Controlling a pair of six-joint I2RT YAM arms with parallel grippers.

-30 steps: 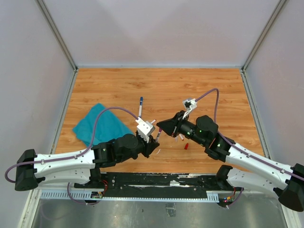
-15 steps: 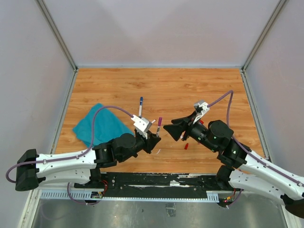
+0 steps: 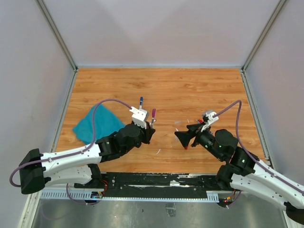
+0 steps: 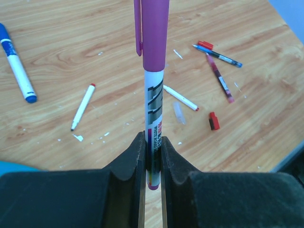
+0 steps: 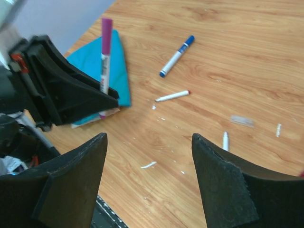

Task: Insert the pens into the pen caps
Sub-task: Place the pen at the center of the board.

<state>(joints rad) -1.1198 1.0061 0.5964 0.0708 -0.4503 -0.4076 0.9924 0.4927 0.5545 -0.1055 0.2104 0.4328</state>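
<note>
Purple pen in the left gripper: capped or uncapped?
Capped: the purple cap sits on the top of the purple pen, clamped upright in the left gripper.

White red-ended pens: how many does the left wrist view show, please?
2 white pens: one left of the held pen, one right of it; others may be hidden.

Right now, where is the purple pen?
The purple pen stands clamped in the left gripper, left of centre in the top view, near the blue pen.

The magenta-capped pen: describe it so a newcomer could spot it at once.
Above the wooden table, find the left gripper. It clamps a white pen standing upright. Unlike the pens lying flat around it, this one wears a magenta cap.
</note>
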